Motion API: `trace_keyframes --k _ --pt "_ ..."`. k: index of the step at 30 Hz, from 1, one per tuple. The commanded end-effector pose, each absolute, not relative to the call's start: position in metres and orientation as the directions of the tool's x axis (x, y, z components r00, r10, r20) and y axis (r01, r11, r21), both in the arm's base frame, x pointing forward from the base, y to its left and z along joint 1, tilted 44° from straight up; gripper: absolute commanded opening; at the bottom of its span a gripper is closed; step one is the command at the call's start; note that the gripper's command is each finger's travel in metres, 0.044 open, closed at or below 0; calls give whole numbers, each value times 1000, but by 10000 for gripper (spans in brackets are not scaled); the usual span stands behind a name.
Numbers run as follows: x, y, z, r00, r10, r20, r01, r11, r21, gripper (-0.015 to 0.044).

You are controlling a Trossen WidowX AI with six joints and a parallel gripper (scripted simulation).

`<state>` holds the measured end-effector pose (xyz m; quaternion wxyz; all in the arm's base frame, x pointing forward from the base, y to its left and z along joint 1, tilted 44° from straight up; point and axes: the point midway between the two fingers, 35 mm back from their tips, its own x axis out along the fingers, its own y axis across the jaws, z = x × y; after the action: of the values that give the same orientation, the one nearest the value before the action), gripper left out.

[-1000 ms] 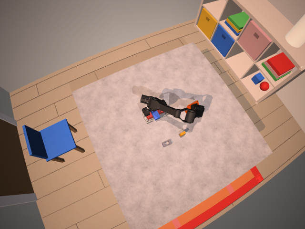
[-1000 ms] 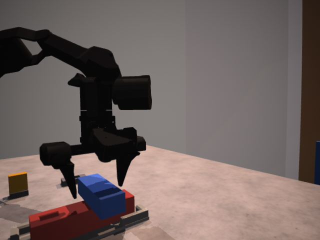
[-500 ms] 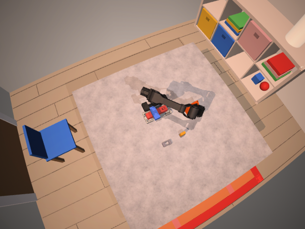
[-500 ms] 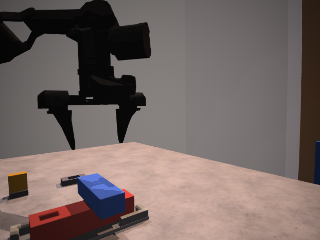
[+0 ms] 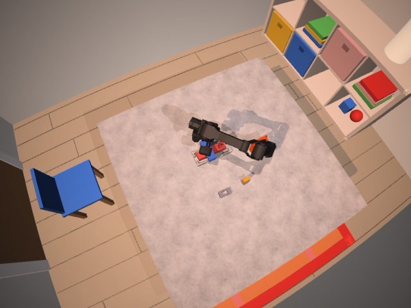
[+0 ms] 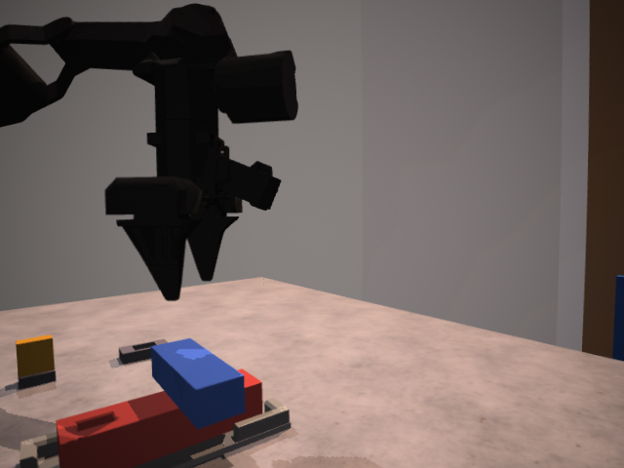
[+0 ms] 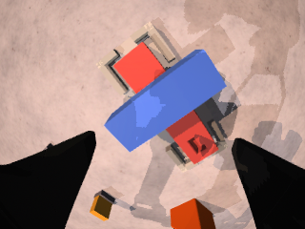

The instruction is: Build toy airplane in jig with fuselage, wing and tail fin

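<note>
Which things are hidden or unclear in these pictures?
- Wing tab and its socket: covered by the blue wing in every view.
- Red fuselage: its lower end is cut off by the exterior frame's edge.
- Orange tail fin: too small in top view to see its tab.
</note>
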<state>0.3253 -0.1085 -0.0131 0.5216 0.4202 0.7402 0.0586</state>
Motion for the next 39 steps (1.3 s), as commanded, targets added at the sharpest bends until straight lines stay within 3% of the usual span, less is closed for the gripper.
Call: trace_keyframes --k 1,4,16,21,30,39 --pt "326 -111 -13 -102 681 -726 2 729 684 440" --pt "326 -111 -13 -102 681 -726 -132 714 688 440" --pt "326 -109 -10 -102 681 -726 -132 714 688 440" --pt "313 -74 41 -102 678 -728 -137 716 685 440" --pt "256 1 123 -104 679 -727 -148 712 686 440" --pt "177 58 160 -111 689 -716 -161 699 697 440"
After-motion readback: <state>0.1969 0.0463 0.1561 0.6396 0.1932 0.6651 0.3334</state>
